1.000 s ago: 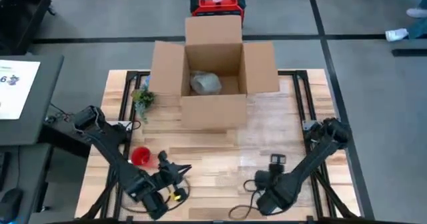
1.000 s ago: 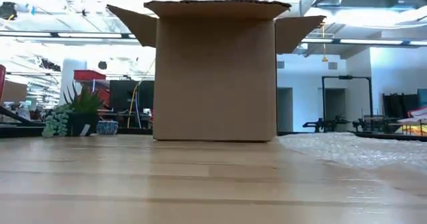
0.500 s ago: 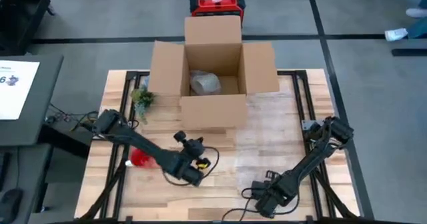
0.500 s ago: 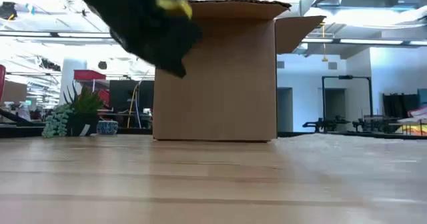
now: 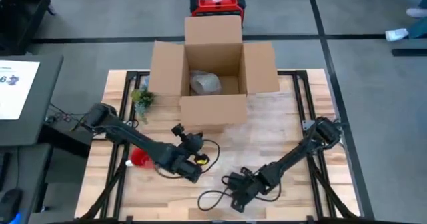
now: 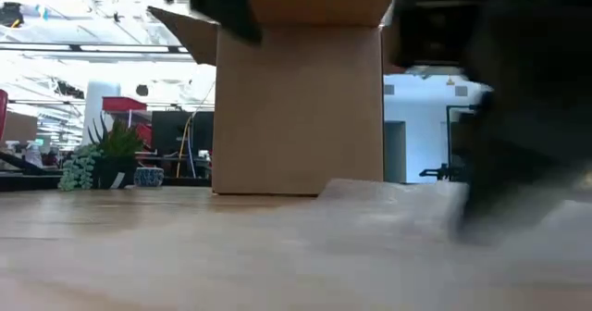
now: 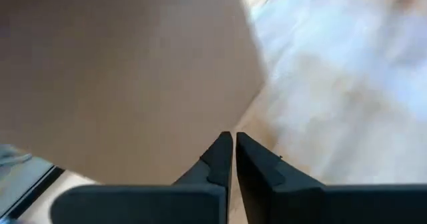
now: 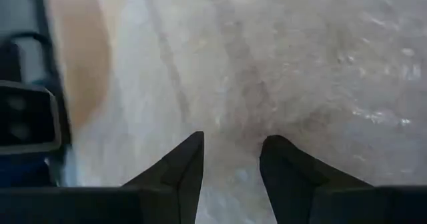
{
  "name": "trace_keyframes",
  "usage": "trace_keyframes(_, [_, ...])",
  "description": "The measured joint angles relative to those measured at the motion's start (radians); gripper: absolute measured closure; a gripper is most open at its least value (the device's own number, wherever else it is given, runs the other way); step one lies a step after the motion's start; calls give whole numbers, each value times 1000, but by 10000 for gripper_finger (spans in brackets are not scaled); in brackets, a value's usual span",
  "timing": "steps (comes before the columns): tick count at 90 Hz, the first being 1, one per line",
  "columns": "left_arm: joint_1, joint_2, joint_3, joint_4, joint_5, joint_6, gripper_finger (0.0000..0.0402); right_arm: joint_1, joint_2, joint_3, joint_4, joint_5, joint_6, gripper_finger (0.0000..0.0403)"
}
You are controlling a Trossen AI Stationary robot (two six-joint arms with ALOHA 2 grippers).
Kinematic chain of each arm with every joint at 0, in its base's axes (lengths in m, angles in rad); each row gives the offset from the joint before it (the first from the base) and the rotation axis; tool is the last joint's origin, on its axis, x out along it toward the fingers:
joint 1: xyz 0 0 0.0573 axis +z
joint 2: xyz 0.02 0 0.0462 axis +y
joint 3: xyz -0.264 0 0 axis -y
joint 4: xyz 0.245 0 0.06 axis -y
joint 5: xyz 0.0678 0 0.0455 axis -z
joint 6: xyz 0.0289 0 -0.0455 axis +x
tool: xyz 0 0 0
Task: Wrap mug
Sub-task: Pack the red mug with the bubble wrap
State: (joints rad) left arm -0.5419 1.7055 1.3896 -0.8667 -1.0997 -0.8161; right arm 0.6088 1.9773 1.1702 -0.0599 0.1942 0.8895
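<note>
The red mug (image 5: pixel 140 157) is standing on the table's left side, partly hidden under the left arm, unwrapped and not held. The left gripper (image 7: pixel 233 159), fingers pressed together on nothing, is hanging beside the cardboard box (image 5: pixel 212 77), while the right gripper (image 8: pixel 230 164) is hovering with fingers parted over the bubble wrap sheet (image 8: pixel 300 64). Judging by this, wrapping is only beginning: the sheet needs gripping next and bringing to the mug.

Even overhead light, blown-out ceiling glare in low view, heavy motion blur w/ both wrist views.
</note>
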Motion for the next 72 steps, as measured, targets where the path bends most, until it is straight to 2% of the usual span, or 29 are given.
trace_keyframes(10, [-75, -27, 16, 38, 4, 20, 402, 13, -78, 11, 20, 1, -67, 271])
trace_keyframes(20, [-141, -16, 17, 66, 8, -16, 402, 50, -150, 10, -124, -6, -69, 271])
trace_keyframes(34, [-200, 63, 17, 71, 26, -165, 402, 116, -222, -7, -446, 8, 94, 271])
trace_keyframes(43, [-214, 125, 16, 73, 25, -267, 402, 146, -220, -81, -526, 7, 237, 271])
trace_keyframes(50, [-212, 179, 16, 73, 42, -335, 402, 161, -219, -158, -460, -12, 321, 271])
trace_keyframes(58, [-201, 235, 16, 69, 57, -421, 402, 173, -215, -255, -251, 0, 391, 271])
trace_keyframes(66, [-175, 260, 15, 38, 52, -529, 402, 183, -183, -294, 0, 22, 385, 271])
trace_keyframes(72, [-141, 259, 15, -1, 22, -585, 402, 182, -139, -296, 116, 51, 369, 271])
